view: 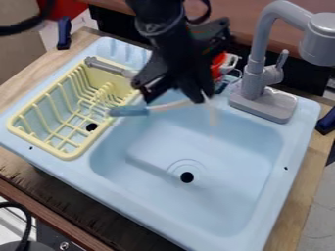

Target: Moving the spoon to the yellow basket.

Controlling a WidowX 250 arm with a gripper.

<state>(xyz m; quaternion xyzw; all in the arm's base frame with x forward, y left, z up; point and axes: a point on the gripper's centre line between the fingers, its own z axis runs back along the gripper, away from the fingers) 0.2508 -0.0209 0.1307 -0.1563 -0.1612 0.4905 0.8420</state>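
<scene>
Spoon [131, 111], seemingly blue-handled one, sits just under claw [185, 93], upper centre of frame; handle points toward yellow basket [69, 156] at left, suiting short transfer. Claw's opening and grip: cannot tell.

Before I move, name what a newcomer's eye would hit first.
Likely the black gripper, hanging from the top edge over the pale blue sink, near a blue-handled utensil. Next, the yellow basket at the left and grey faucet at upper right.

We see soft, fairly bright light across the pale-blue, rectangular plastic sink [154, 159], with gentle shading inside its basin below the jaws.
</scene>
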